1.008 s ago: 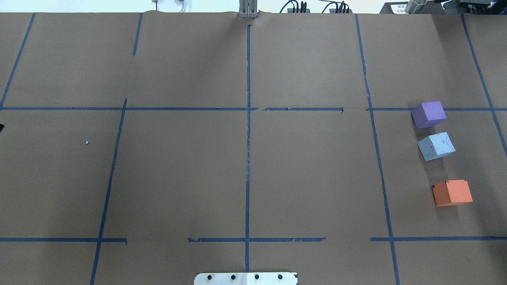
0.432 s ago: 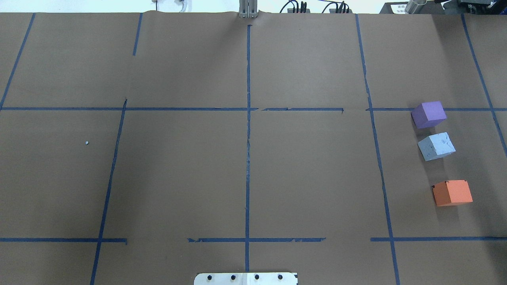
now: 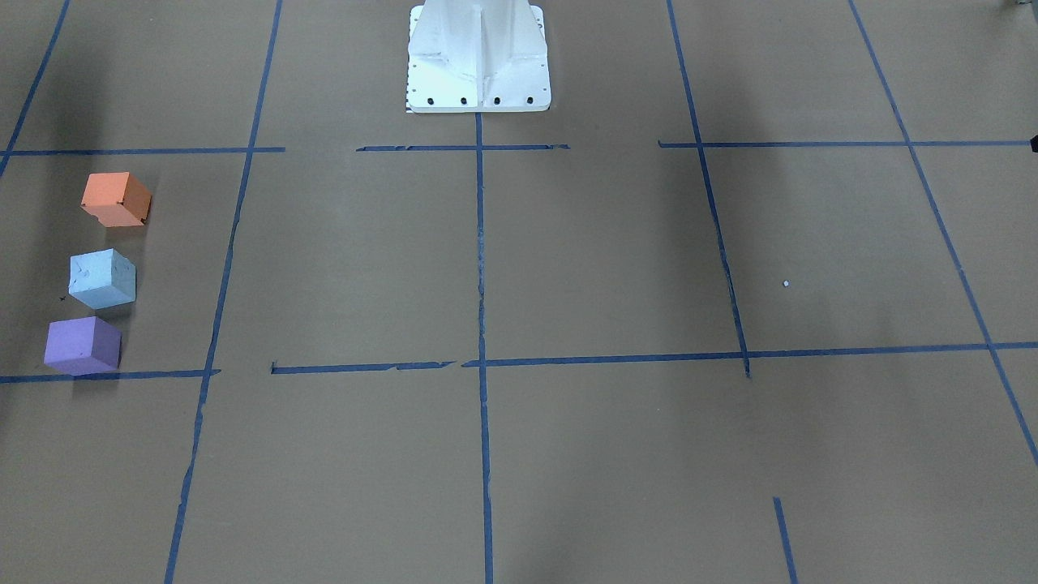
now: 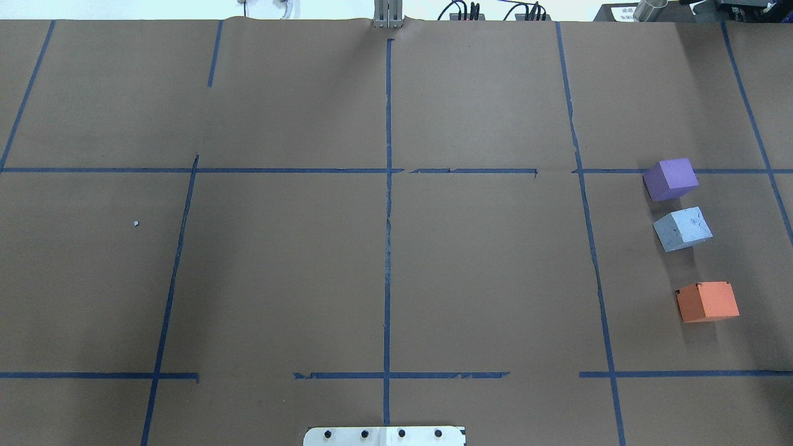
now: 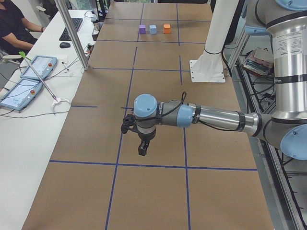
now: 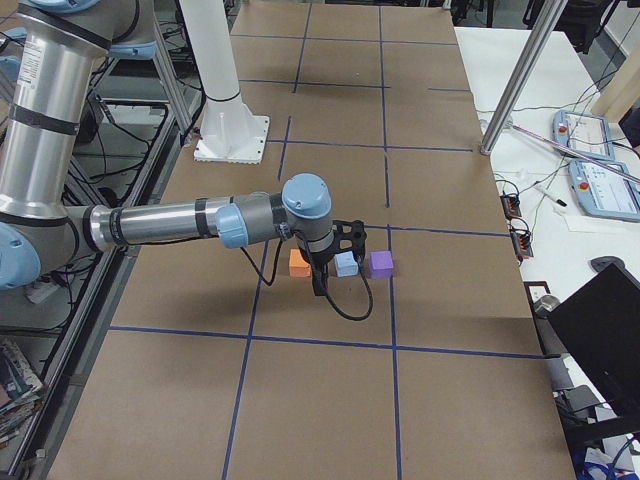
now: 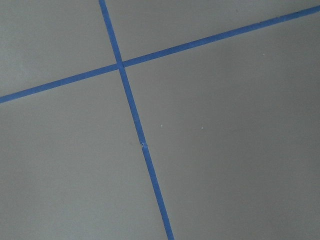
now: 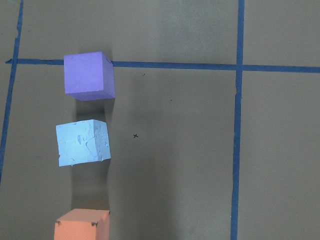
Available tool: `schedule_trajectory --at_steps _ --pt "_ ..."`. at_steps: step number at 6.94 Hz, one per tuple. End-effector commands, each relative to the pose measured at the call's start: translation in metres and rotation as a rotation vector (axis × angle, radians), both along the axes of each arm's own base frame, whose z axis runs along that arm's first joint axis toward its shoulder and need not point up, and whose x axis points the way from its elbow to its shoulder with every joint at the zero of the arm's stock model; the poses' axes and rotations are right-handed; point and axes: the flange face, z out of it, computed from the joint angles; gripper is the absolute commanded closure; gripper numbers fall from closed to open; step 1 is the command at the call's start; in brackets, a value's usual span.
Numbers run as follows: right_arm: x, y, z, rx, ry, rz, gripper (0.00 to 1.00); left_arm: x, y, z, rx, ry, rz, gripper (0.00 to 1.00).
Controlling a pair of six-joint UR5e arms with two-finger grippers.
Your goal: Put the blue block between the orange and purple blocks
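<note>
Blue block (image 4: 682, 228) rests on the brown paper (image 4: 483, 272), in line between purple block (image 4: 671, 179) and orange block (image 4: 707, 301) — nearer the purple, touching neither. Right gripper (image 6: 320, 285) hangs above the table near this row. Left gripper (image 5: 142, 147) hangs well apart, over a blue tape line (image 7: 131, 107). Jaw state of both — cannot be determined.

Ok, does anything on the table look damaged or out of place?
Only small things. The blue block has a scuffed, pitted top and sits slightly turned, nearer the purple block than the orange block. The orange one shows dark nicks along its top edge.
</note>
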Motion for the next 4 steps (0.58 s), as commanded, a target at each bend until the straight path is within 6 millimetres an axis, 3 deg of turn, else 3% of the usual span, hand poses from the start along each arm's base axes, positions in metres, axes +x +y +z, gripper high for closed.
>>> schedule_trajectory --at_steps 1,2,4 --pt "-0.019 -0.004 -0.005 0.054 0.075 -0.085 0.0 -0.003 -0.006 -0.002 -0.088 0.0 -0.055 0.0" --pt "-0.016 -0.012 -0.009 0.049 0.081 -0.108 0.0 -0.003 -0.003 -0.003 -0.09 0.001 -0.054 0.0" --pt "-0.007 -0.047 -0.037 0.005 0.093 -0.142 0.0 0.001 -0.012 -0.009 -0.119 -0.002 -0.042 0.0"
